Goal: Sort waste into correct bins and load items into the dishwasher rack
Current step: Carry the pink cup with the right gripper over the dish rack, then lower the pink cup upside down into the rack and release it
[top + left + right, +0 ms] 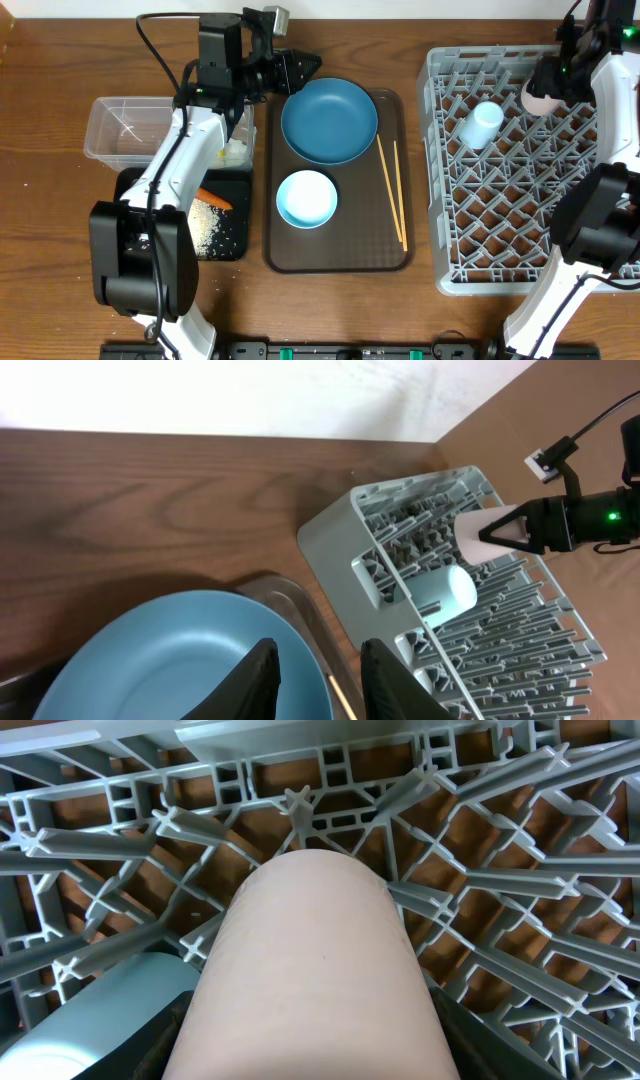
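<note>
pinkish cup poised over the rack

the loading step is in hand. the right gripper (548, 92) is clamped round the pinkish-white cup (320, 960), holding it low over the back rows of the grey dishwasher rack (520, 270), just beside the light blue cup (482, 124) that lies on the pegs. to my eye the next move calls for settling it between the pegs, then letting go. the left gripper (320, 680) hangs with jaws parted and empty over the far rim of the dark blue plate (330, 120). that plate sits on the brown serving tray (340, 250) with the light blue bowl (307, 198) and the chopsticks (391, 195). the table (60, 260) is brown wood grain, and a pale wall (200, 390) stands behind it.
</note>
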